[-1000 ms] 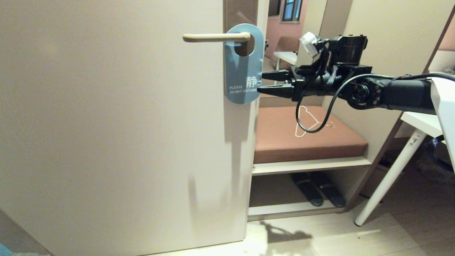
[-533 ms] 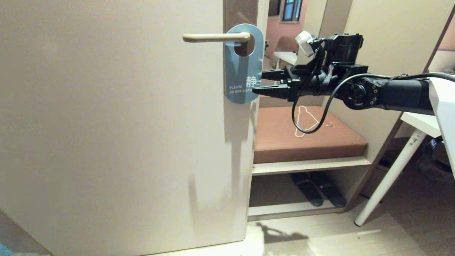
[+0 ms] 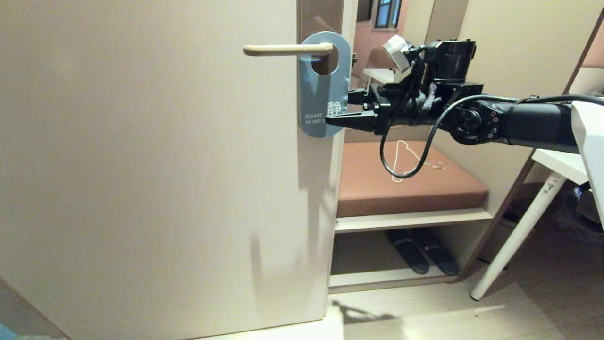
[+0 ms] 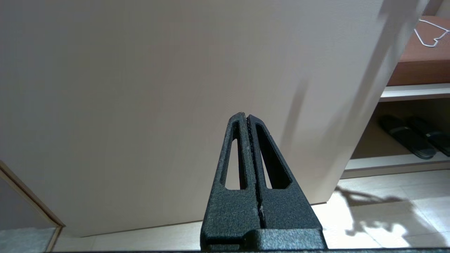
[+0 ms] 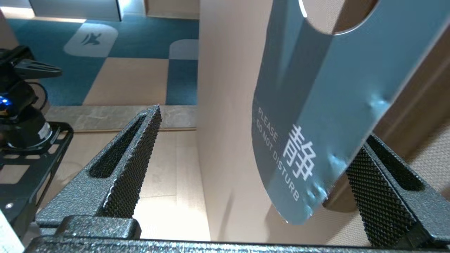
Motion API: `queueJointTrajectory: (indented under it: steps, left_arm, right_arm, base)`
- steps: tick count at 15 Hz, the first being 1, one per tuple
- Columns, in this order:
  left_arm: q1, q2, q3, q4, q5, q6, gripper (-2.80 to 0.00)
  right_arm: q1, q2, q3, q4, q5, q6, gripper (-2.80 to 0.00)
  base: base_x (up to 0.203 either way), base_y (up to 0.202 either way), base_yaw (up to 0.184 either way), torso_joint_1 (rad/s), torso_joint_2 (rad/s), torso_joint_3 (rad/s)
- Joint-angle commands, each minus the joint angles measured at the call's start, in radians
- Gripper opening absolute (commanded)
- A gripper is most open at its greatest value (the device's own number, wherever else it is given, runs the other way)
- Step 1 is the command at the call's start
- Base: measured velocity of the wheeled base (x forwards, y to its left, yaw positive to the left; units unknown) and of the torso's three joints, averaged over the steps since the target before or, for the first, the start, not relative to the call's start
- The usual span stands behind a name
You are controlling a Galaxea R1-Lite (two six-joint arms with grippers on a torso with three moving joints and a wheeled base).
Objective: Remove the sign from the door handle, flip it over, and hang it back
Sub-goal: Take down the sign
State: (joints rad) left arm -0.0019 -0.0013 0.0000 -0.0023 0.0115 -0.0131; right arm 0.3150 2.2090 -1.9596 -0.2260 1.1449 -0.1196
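Since the earlier frame, the right gripper (image 3: 346, 109) has advanced toward 9 o'clock, its wide-spread fingers (image 5: 132, 165) now straddling the lower edge of the sign (image 3: 322, 87). The sign hangs on the door handle (image 3: 288, 49), blue-grey face outward, white "PLEASE DO NOT DISTURB" visible. The left gripper (image 4: 248, 117) is parked, fingers pressed together.

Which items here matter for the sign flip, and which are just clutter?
Job:
sign, blue face out, hanging on the door handle
right gripper, open, astride the sign's lower edge

Clutter:
wire hanger on the brown bench
slippers
left gripper, shut, parked
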Motion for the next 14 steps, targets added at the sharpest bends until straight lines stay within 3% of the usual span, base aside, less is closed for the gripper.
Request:
queueJointTrajectory:
  steps: [1,14]
  left_arm:
    - [0.0,0.001,0.0,-0.001,0.001,-0.001,-2.8]
    - [0.0,0.001,0.0,-0.001,0.001,-0.001,-2.8]
  right_arm:
    - [0.012,-0.006,0.001,-0.002,0.006,-0.002,0.0]
    - [0.041,-0.008,0.002,-0.006,0.004,-0.003,0.0]
  base:
    - [0.0,0.0,0.0,0.0,0.0,0.0]
    - [0.0,0.0,0.0,0.0,0.0,0.0]
